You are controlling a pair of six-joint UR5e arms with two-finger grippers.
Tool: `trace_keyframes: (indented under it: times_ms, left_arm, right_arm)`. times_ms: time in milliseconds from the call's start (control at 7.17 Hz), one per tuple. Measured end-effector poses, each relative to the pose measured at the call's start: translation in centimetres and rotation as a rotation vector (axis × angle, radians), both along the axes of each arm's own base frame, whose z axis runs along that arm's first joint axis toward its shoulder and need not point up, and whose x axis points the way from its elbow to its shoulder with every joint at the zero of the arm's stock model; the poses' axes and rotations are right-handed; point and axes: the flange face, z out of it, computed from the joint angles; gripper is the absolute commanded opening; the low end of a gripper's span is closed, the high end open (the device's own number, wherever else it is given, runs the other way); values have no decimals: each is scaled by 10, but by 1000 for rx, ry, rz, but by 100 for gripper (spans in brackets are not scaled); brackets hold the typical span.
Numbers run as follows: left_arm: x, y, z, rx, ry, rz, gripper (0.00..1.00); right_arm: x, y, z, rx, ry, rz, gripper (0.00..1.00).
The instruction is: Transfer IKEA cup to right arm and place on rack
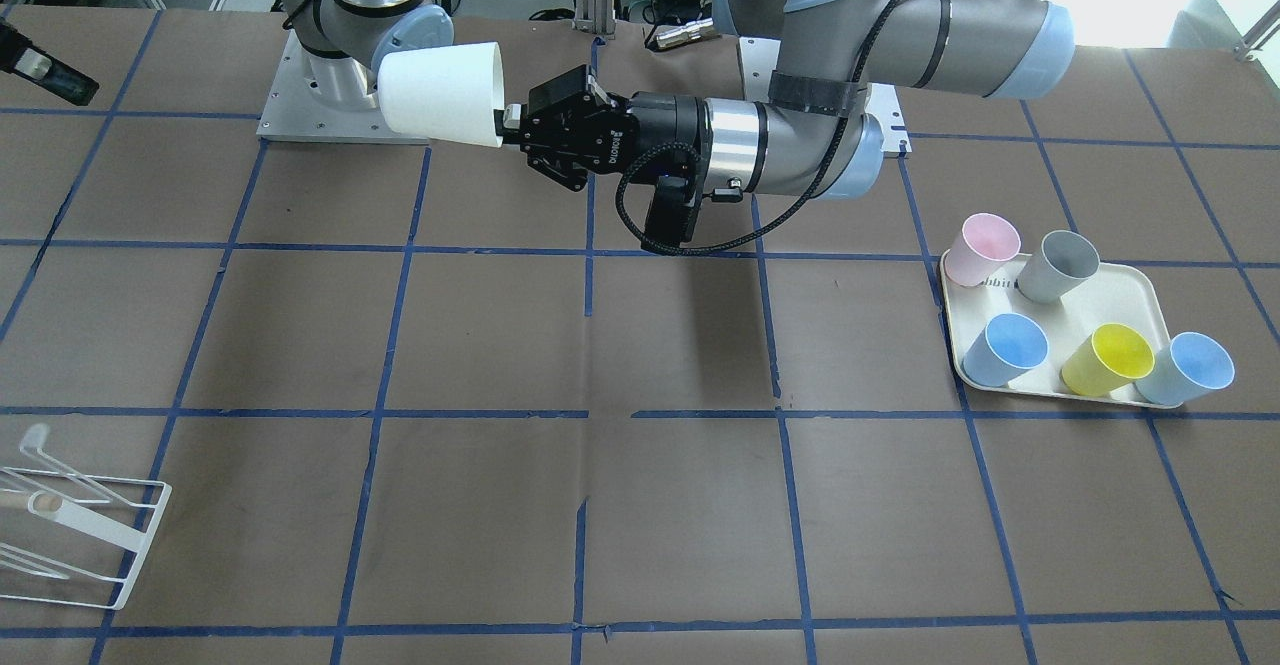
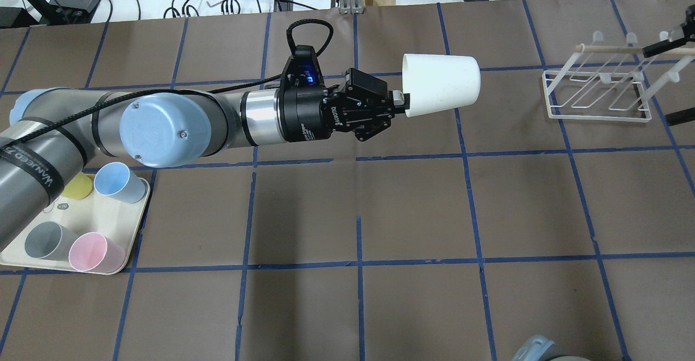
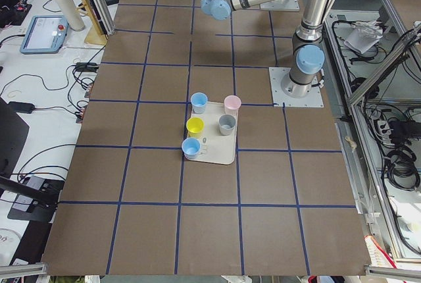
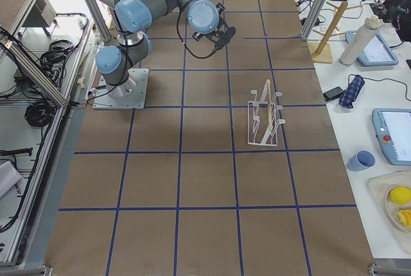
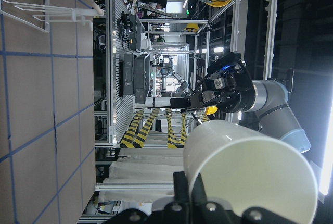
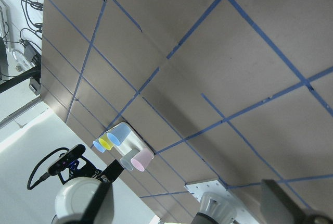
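Left gripper (image 2: 402, 100): fingers closed on the rim of the IKEA cup (image 2: 442, 84), one finger inside the mouth and one outside. The cup is held on its side, clear of the table (image 2: 412, 209). Its mouth faces the gripper and its base points toward the robot's right.

Cup position: in the overhead view, just past the table's centre line on the robot's right half. It is well apart from the rack (image 2: 600, 118).

Rack: stands on the table at the robot's right side, with no cup on its prongs.

Right gripper (image 5: 182, 102): its own wrist camera shows two fingers (image 6: 283, 203) spread wide apart with nothing between them. The gripper is clear of the cup. The left wrist camera shows it beyond the cup and facing toward it.

Tray (image 1: 1130, 285): a cream tray on the robot's left side of the table. It carries a pink cup (image 1: 985, 248), a grey cup (image 1: 1058, 265), a blue cup (image 1: 1005, 348) and a yellow cup (image 1: 1107, 358). A second blue cup (image 1: 1185, 367) sits at the tray's corner
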Motion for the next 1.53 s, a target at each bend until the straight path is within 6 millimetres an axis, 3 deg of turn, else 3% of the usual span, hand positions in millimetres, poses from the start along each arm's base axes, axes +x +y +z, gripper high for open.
trace_keyframes:
  times_ms: [279,837,1116,1535]
  left_arm:
    - [-10,1,1,-13,17,1,0]
    - [-17,2,5,-17,39,12,0]
    - [-21,-1,-2,-4,54,28,0]
    - [-44,0,-11,4,101,49,0]
  right_arm:
    - [-1,7,-27,126,-117,-21,100]
    - [-3,-6,-69,343,-358,-75,100]
    - [11,-18,-71,373,-407,-126,100]
    - [58,-33,-58,384,-413,-111,100]
